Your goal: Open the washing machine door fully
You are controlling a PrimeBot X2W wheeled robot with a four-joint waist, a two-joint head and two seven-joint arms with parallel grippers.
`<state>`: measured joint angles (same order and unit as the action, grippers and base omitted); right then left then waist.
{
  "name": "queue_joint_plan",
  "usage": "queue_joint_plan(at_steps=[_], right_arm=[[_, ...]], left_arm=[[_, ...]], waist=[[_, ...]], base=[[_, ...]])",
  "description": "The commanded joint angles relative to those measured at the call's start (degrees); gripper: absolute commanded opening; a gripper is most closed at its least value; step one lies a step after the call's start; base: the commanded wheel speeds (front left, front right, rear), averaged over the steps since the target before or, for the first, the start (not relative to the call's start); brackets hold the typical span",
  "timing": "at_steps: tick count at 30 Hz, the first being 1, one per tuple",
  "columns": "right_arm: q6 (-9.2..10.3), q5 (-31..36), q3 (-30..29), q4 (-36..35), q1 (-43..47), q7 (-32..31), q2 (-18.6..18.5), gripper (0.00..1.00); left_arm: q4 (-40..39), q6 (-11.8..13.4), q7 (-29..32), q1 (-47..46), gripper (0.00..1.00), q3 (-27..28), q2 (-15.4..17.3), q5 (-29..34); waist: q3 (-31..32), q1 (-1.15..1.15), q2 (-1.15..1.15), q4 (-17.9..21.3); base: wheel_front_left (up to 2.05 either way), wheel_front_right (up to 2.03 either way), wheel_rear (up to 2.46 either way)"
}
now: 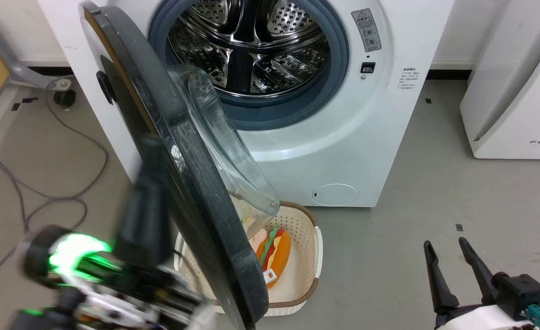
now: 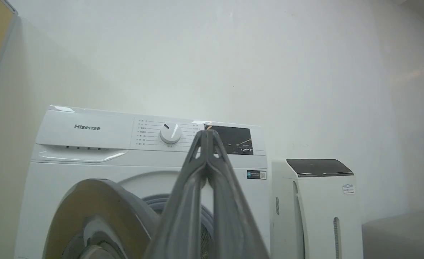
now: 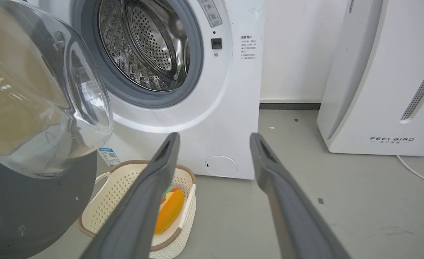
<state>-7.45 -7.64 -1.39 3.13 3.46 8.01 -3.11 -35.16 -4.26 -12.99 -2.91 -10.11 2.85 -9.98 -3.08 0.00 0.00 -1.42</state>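
The washing machine door (image 1: 196, 183) stands swung out toward me from its hinge on the left, edge-on, with its clear glass bowl (image 1: 224, 137) bulging to the right. The same door (image 3: 46, 108) is at the left of the right wrist view, and its glossy outer face (image 2: 100, 208) shows low in the left wrist view. My left gripper (image 1: 151, 146), blurred, is beside the door's outer face; contact is unclear. Its fingertips (image 2: 208, 135) meet, holding nothing. My right gripper (image 1: 444, 250) stays open above the floor at the lower right, apart from the door, fingers (image 3: 161, 162) spread wide.
The steel drum mouth (image 1: 251, 50) with its grey rubber ring is uncovered. A cream basket (image 1: 304, 256) holding a hot dog toy (image 1: 276, 256) sits on the floor under the door. A white appliance (image 1: 512, 91) stands to the right. Cables (image 1: 45, 183) trail on the floor at left.
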Motion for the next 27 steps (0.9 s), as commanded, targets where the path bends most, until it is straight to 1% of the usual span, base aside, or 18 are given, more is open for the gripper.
queue_joint_plan(at_steps=[1,3,4,8,14,19,23,24,27], right_arm=[[-0.03,-0.3,0.3,0.2,-0.7,0.3,0.2,1.00],[-0.03,-0.3,0.4,0.3,-0.7,0.3,0.2,1.00],[-0.03,-0.4,0.3,0.5,-0.6,0.4,0.2,1.00],[-0.03,-0.4,0.1,0.8,-0.4,0.4,0.2,1.00],[-0.03,-0.6,0.1,1.1,-0.1,0.3,0.2,1.00],[-0.03,-1.0,0.2,1.3,-0.2,0.1,0.2,1.00],[-0.03,-1.2,0.3,1.4,-0.4,0.1,0.2,1.00],[-0.03,-1.2,0.3,1.4,-0.4,0.1,0.2,1.00],[-0.03,-1.4,0.5,1.6,-0.6,0.2,0.2,1.00]], left_arm=[[-0.3,-0.3,1.0,1.3,0.00,-1.4,0.0,-0.9],[-0.6,-0.6,2.6,2.6,0.00,-4.2,0.0,-2.4],[-0.5,-1.0,4.8,4.5,0.00,-8.5,0.0,-4.6],[1.3,-1.7,8.2,7.0,0.00,-14.5,0.4,-6.6],[5.8,-2.2,14.7,10.5,0.00,-20.2,2.1,-9.0],[11.5,-1.6,19.2,11.9,0.00,-22.4,3.2,-8.7],[15.5,-0.1,19.2,10.7,0.00,-22.0,2.7,-7.6],[15.5,-0.1,19.2,10.7,0.00,-22.0,2.7,-7.6],[17.3,1.4,18.3,8.9,0.00,-21.0,1.9,-7.5]], waist=[[0.2,0.00,0.00,0.3],[0.2,0.00,0.00,0.5],[0.3,0.00,0.00,0.5],[0.5,0.00,0.00,0.2],[0.8,0.00,0.00,0.1],[0.8,0.00,0.00,0.0],[0.6,0.00,0.00,0.0],[0.6,0.00,0.00,0.0],[0.3,0.00,0.00,0.2]], base=[[0.00,0.00,0.00],[0.00,0.00,0.00],[0.00,0.00,0.00],[0.00,0.00,0.00],[0.00,0.00,0.00],[0.00,0.00,0.00],[0.00,0.00,0.00],[0.00,0.00,0.00],[0.00,0.00,0.00]])
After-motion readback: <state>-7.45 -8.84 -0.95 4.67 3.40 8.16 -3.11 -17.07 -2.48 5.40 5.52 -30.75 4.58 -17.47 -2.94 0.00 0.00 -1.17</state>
